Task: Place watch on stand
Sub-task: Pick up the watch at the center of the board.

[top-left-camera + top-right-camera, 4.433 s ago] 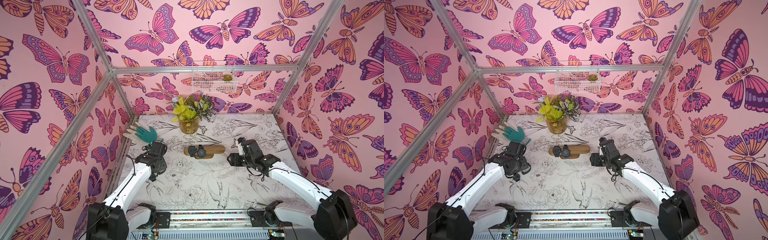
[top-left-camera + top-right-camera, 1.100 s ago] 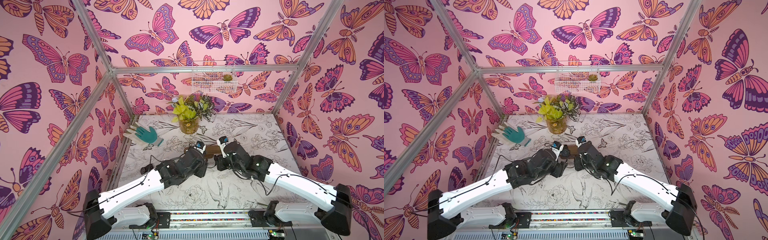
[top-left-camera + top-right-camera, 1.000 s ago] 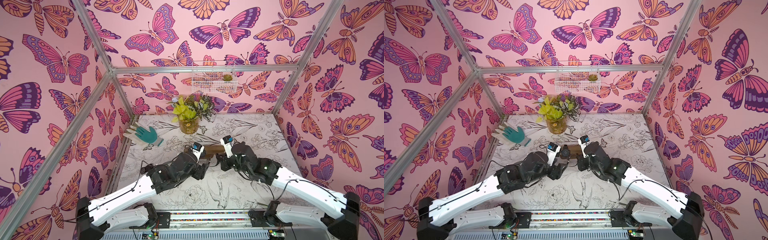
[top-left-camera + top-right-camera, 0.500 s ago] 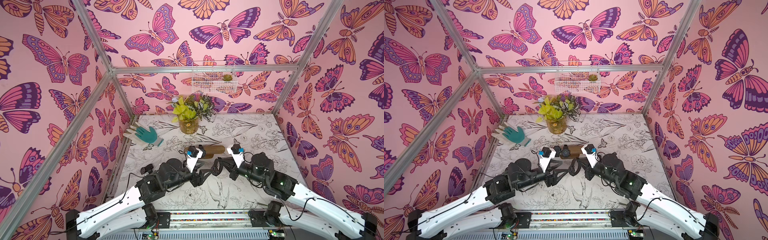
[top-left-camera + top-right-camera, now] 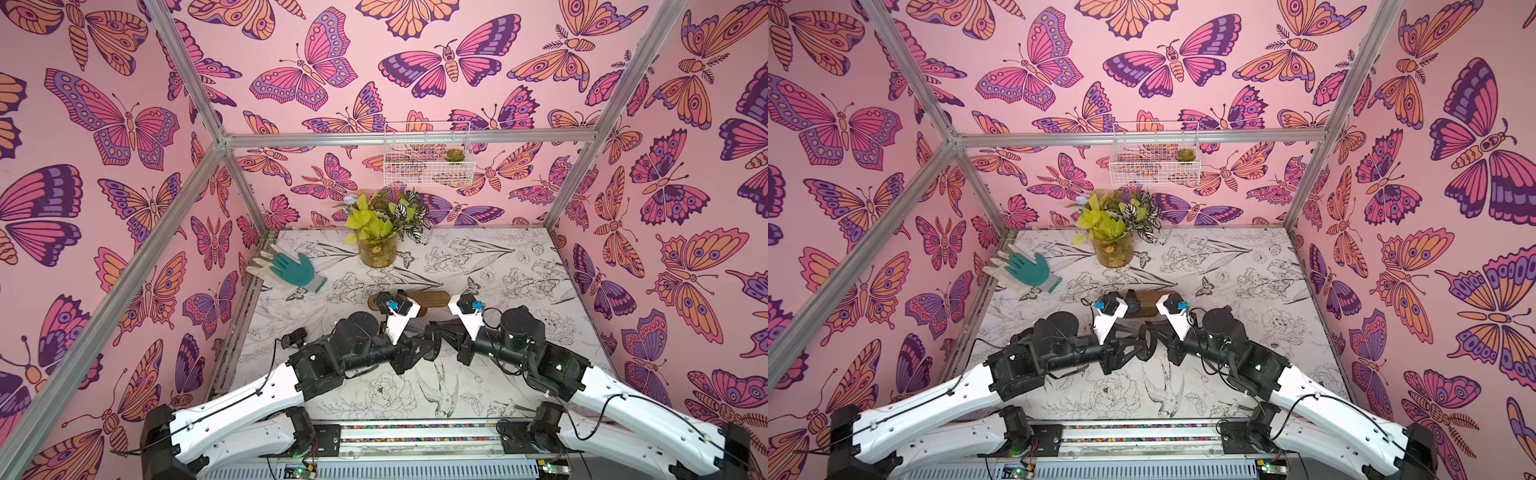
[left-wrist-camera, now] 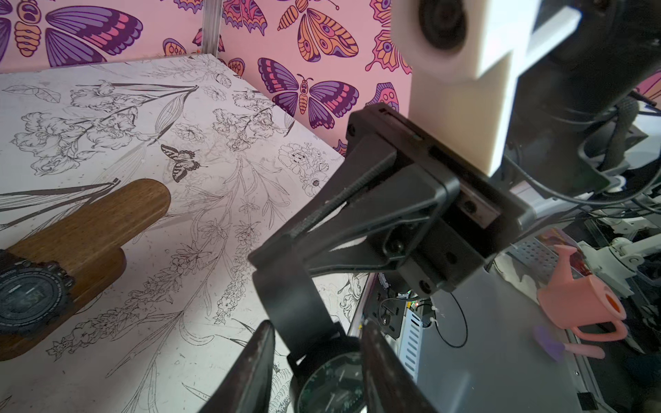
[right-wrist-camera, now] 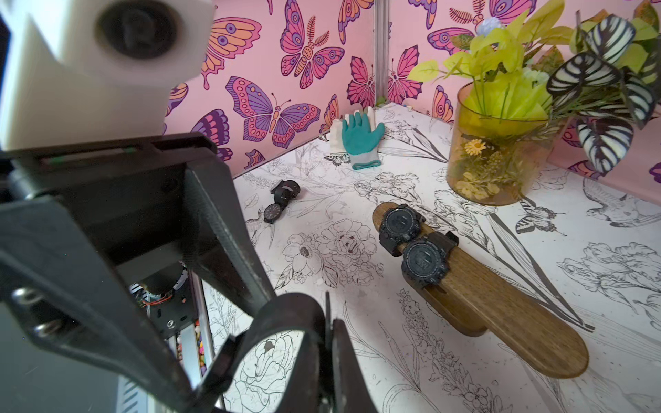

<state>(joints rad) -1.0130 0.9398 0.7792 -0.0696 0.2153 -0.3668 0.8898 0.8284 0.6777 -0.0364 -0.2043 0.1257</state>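
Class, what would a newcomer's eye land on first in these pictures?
Mid-table, the right gripper pinches a watch by its strap while the left gripper stands open around its face. Beyond them, the wooden stand carries two black watches. Pink butterfly walls enclose everything.

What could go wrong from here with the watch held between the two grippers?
The right gripper pinches only the strap of the watch, and the left gripper straddles its case without a clear clamp; a release now could drop it.
The stand sits on a small base and carries two watches; pushing the loop on could tip it.
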